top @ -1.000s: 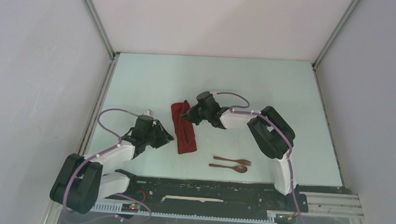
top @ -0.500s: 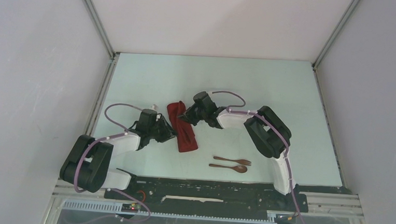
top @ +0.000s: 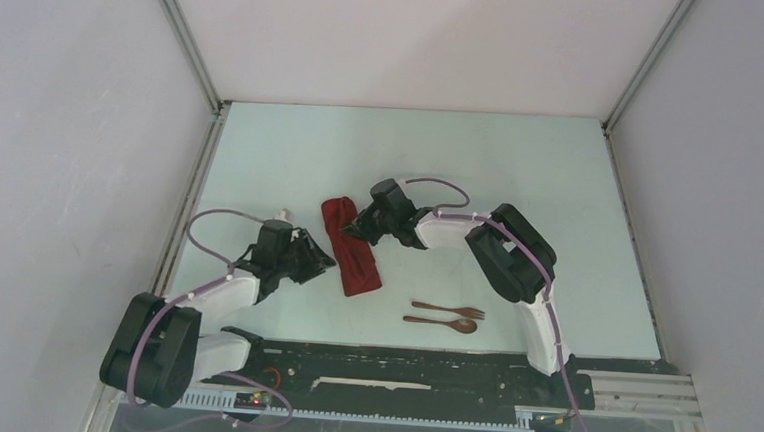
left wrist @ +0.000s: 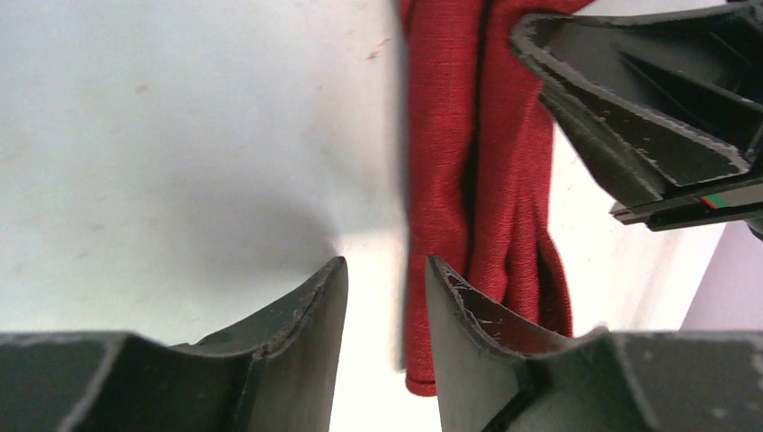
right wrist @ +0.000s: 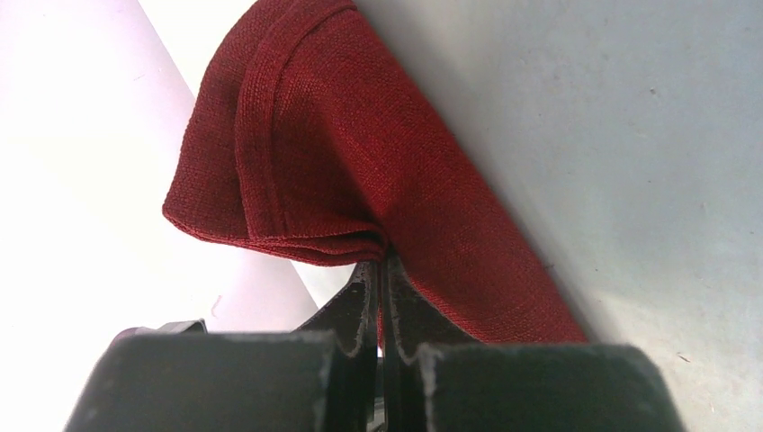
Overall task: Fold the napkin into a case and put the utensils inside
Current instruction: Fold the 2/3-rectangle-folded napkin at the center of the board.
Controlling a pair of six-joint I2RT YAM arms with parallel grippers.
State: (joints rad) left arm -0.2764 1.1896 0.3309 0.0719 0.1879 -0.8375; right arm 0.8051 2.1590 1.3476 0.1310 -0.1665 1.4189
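The dark red napkin (top: pixel 359 263) lies on the table folded into a long narrow strip, a case (left wrist: pixel 454 162) running away from the arms. My right gripper (top: pixel 356 225) is shut on a fold of cloth near its far end (right wrist: pixel 380 261), lifting a rounded flap (right wrist: pixel 297 153). My left gripper (top: pixel 328 263) is low beside the strip's left edge, open, with bare table and the cloth's edge showing between its fingers (left wrist: pixel 385 265). The utensils, a brown fork (top: pixel 450 309) and spoon (top: pixel 442 323), lie side by side to the right of the napkin's near end.
The pale table (top: pixel 520 184) is boxed in by white walls with metal rails at left (top: pixel 191 194) and right (top: pixel 627 211). A black base rail (top: pixel 399 362) runs along the near edge. The right gripper's body (left wrist: pixel 648 99) shows in the left wrist view.
The right gripper has drawn the napkin's far end slightly left. The left gripper reached toward the strip's left edge, then eased back a little, and its jaws widened.
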